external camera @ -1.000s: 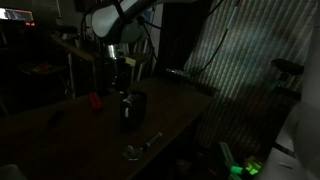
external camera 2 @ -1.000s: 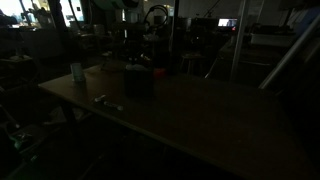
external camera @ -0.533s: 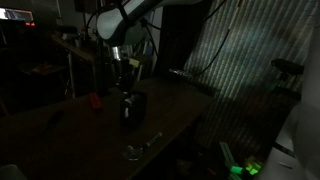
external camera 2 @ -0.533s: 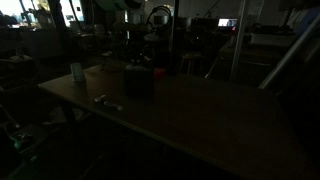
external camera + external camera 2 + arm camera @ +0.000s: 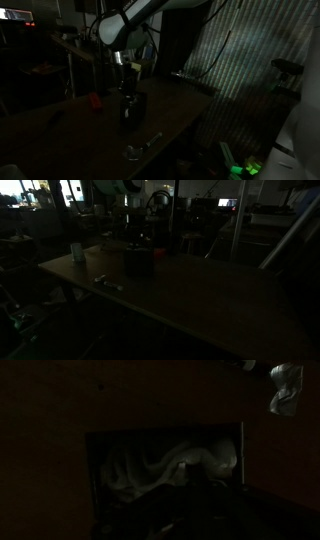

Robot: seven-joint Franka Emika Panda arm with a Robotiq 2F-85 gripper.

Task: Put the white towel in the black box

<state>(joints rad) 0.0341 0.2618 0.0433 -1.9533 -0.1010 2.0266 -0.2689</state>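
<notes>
The scene is very dark. The black box (image 5: 133, 108) stands on the table and shows in both exterior views (image 5: 139, 260). In the wrist view the white towel (image 5: 165, 465) lies crumpled inside the box (image 5: 90, 455). My gripper (image 5: 125, 78) hangs just above the box's open top. In the wrist view its fingers are only a dark shape at the bottom (image 5: 195, 495). They are shut, but I cannot tell whether they touch the towel.
A small red object (image 5: 95, 99) lies on the table behind the box. A pale crumpled item (image 5: 133, 152) lies near the table's front edge and also shows in the wrist view (image 5: 285, 385). A cup (image 5: 77, 251) stands near a table corner.
The arm has shifted slightly downward and to the right above the box. The box and towel have not visibly moved.
</notes>
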